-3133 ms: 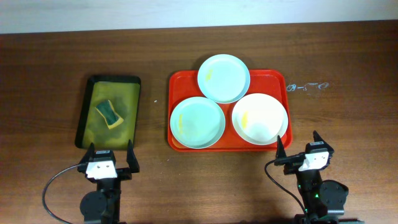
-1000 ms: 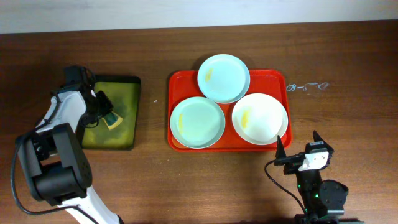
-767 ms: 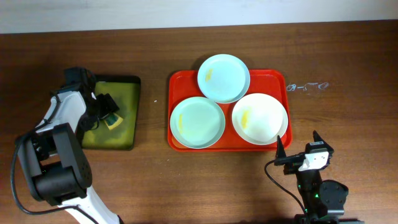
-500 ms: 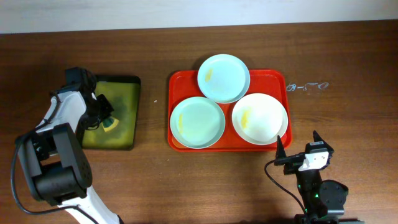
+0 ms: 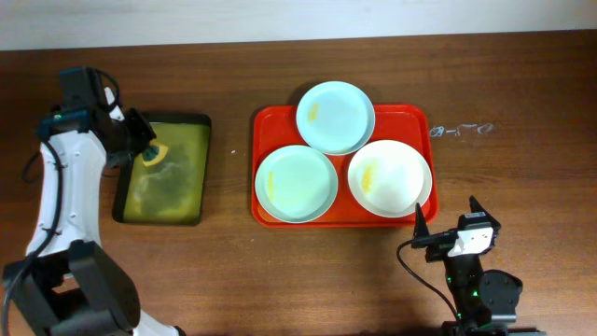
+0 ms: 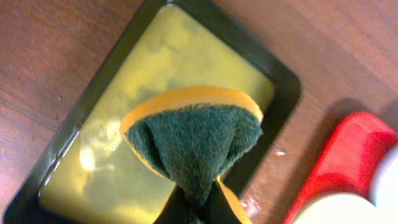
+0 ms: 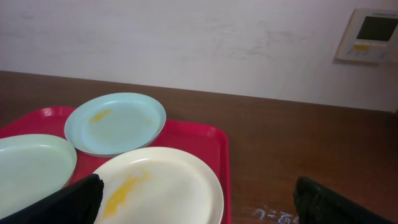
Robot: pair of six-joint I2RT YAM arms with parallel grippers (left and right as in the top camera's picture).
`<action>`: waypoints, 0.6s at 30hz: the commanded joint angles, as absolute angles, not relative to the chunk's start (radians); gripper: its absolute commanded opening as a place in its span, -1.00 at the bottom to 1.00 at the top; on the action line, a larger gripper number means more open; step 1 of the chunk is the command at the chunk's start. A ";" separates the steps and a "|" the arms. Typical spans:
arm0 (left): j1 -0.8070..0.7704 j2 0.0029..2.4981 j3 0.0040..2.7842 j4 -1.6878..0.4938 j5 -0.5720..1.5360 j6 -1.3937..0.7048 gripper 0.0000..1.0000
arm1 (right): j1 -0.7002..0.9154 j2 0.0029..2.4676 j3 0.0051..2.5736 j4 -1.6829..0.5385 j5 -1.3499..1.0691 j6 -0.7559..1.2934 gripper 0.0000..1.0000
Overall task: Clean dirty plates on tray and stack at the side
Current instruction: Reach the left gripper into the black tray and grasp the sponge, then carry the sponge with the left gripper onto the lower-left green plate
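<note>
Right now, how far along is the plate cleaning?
Done: nothing; no plate is wiped or stacked. In hand: the left pincer holds the sponge over the black tray. Left: all three plates sit smeared yellow on the red tray; the right pincer rests open.

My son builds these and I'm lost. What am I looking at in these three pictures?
These are two robot arms at a wooden table. One picture looks down from above; the other two come from cameras on the wrists. The left claw pinches a green-and-yellow sponge above a black tray of yellowish liquid. The right claw sits open and empty. On the red tray lie three yellow-smeared plates, two mint and one white plate.
</note>
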State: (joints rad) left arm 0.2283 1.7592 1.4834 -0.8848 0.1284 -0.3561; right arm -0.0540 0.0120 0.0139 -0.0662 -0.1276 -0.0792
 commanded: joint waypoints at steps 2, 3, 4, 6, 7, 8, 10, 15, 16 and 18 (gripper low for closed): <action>0.177 1.817 1.280 -0.753 -0.085 -0.351 -1.00 | -0.046 0.006 0.006 -0.067 -0.119 -0.078 0.97; 0.178 1.814 1.287 -0.758 -0.074 -0.351 -1.00 | -0.046 0.006 0.006 -0.067 -0.119 -0.078 0.97; 0.178 1.798 1.312 -0.780 -0.043 -0.351 -1.00 | -0.046 0.006 0.006 -0.067 -0.119 -0.078 0.97; 0.178 1.761 1.387 -0.837 0.039 -0.351 -1.00 | -0.046 0.006 0.006 -0.067 -0.119 -0.078 0.97; 0.175 1.720 1.444 -0.870 0.126 -0.351 -1.00 | -0.046 0.006 0.006 -0.067 -0.119 -0.078 0.97; 0.168 1.680 1.465 -0.876 0.190 -0.351 -1.00 | -0.046 0.006 0.006 -0.067 -0.119 -0.078 0.97; 0.133 1.597 1.469 -0.873 0.282 -0.352 -1.00 | -0.046 0.006 0.006 -0.067 -0.119 -0.078 0.97; -0.142 1.600 1.423 -0.882 0.313 -0.353 -1.00 | -0.046 0.006 0.006 -0.067 -0.119 -0.078 0.97; -0.215 1.625 1.398 -0.848 0.285 -0.372 -1.00 | -0.046 0.006 0.006 -0.067 -0.119 -0.078 0.97; -0.344 1.699 1.368 -0.799 0.159 -0.463 -1.00 | -0.046 0.006 0.006 -0.067 -0.119 -0.078 0.97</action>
